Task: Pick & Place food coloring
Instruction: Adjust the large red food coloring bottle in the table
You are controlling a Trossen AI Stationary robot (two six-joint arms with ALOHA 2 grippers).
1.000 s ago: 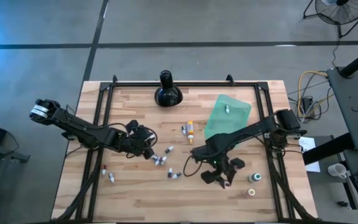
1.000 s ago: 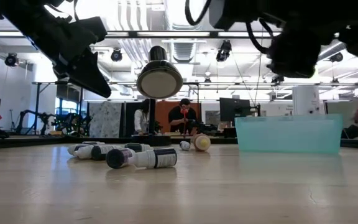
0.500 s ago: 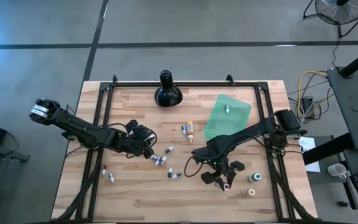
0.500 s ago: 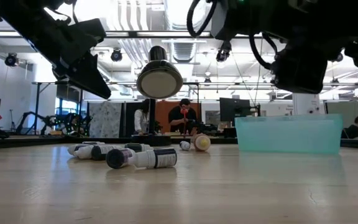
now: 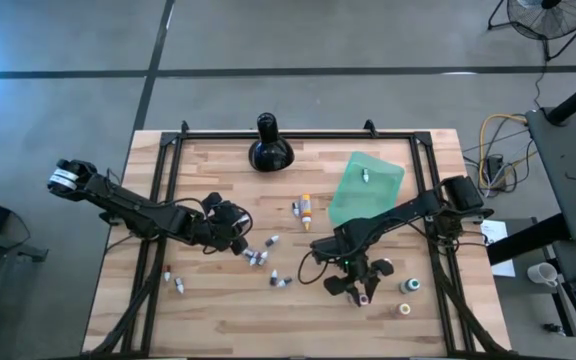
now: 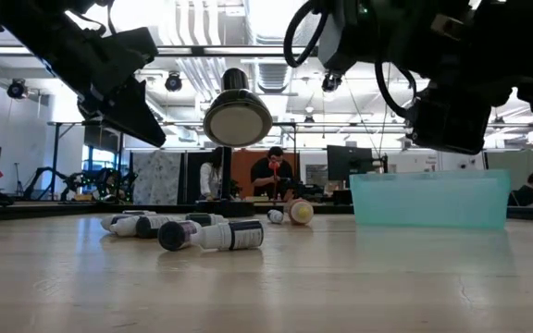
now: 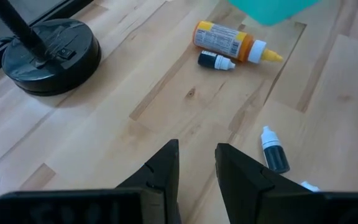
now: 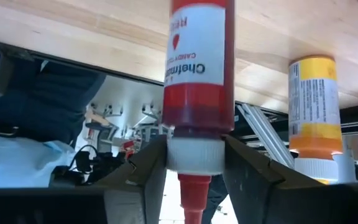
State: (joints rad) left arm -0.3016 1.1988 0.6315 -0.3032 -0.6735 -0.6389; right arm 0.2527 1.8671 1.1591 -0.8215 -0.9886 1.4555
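Observation:
The food coloring bottles lie scattered on the wooden table: an orange dropper (image 5: 306, 208) (image 7: 225, 40), small vials (image 5: 259, 256) (image 6: 213, 234) on their sides, and a green (image 5: 409, 285) and a yellow bottle (image 5: 404, 309) (image 8: 316, 106) standing upright. One vial (image 5: 365, 175) lies in the teal bin (image 5: 366, 185). My right gripper (image 5: 360, 288) (image 8: 194, 158) is near the table's near right part, shut on a red dropper (image 5: 366, 297). My left gripper (image 5: 236, 228) (image 7: 196, 168) hovers open above the left-middle vials and holds nothing. My right gripper pinches the red dropper by its white cap collar (image 8: 194, 155), one finger (image 8: 143, 168) on each side. The fingers come from above, slanting down. The red body (image 8: 197, 62) stands below the fingers toward the table, upright. Its base is out of frame, so I cannot tell whether it touches the wood.
A black bulbous long-necked object (image 5: 270, 148) (image 7: 51, 53) stands at the far middle of the table. A dark metal frame (image 5: 158, 200) runs along the table's sides. Two more vials (image 5: 176, 284) lie near the left edge. People sit in the room beyond (image 6: 271, 176).
In the low view my right gripper has sunk lower, and the red dropper, seen at that picture's right edge before, has left it. In the high view the gripper has barely shifted. The left arm has kept still.

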